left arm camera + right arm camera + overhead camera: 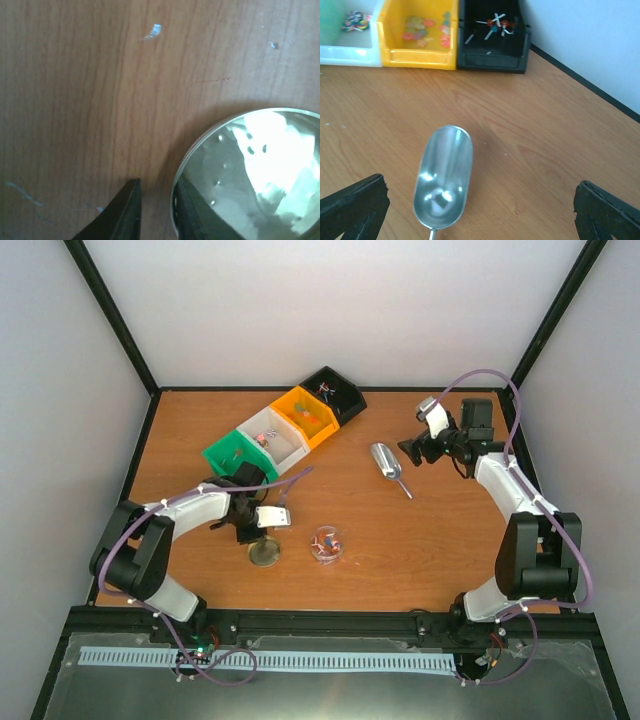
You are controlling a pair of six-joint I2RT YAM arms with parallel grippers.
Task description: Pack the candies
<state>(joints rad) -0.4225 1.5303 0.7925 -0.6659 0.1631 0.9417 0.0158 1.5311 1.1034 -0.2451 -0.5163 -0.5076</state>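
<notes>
Candies (326,543) in mixed wrappers fill a small clear cup at the table's middle. More candies lie in the white bin (355,20), the yellow bin (422,30) and the black bin (495,22). My left gripper (255,532) hangs low over a round shiny lid (250,170). Its jaws (157,187) are narrowed but apart. They straddle the lid's rim, one finger (127,210) on the table side with wood showing beside it, the other over the lid. My right gripper (480,187) is wide open to the right of the metal scoop (442,175), with nothing held.
A row of bins runs along the back: green (238,452), white (272,435), orange (305,415) and black (335,395). The scoop (388,465) lies right of centre with its handle pointing toward the front. White walls and a black frame edge the table.
</notes>
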